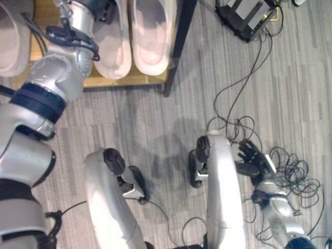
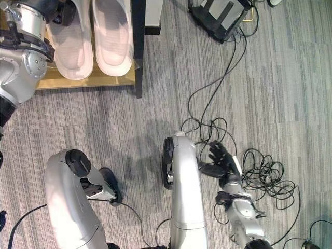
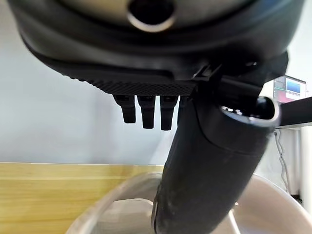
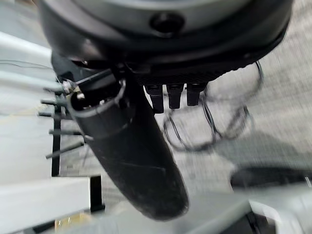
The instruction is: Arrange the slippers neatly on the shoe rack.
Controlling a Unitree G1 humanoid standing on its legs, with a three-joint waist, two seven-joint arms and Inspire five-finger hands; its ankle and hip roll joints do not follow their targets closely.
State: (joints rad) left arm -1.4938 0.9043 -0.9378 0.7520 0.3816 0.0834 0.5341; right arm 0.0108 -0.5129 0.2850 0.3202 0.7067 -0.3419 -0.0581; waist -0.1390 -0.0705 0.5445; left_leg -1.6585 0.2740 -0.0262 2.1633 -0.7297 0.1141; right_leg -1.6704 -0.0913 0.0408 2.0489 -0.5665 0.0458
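Down in the lower right of the head views sits the right hand, hanging low over the grey striped carpet floor, fingers relaxed and spread, holding nothing. Its wrist view has the thumb sticking out and the fingertips in a short straight row, nothing in them.

Going further up the frame, it's just carpet in the middle, then the shoe rack at the top left. It's got a light wooden shelf and a dark upright post at its right end.

On that shelf there's a pair of pale pinkish slippers lying side by side, touching or close to it, toes pointing toward the top of the frame. Another pale slipper shows at the far left edge, partly cut off.

The left hand is right at the top edge, over the left slipper of the pair. From the wrist view its fingers look straight and the thumb points down at a slipper opening, not wrapped around anything, so I'd call it open.

Upper right corner, a black box-like device sits on the floor.
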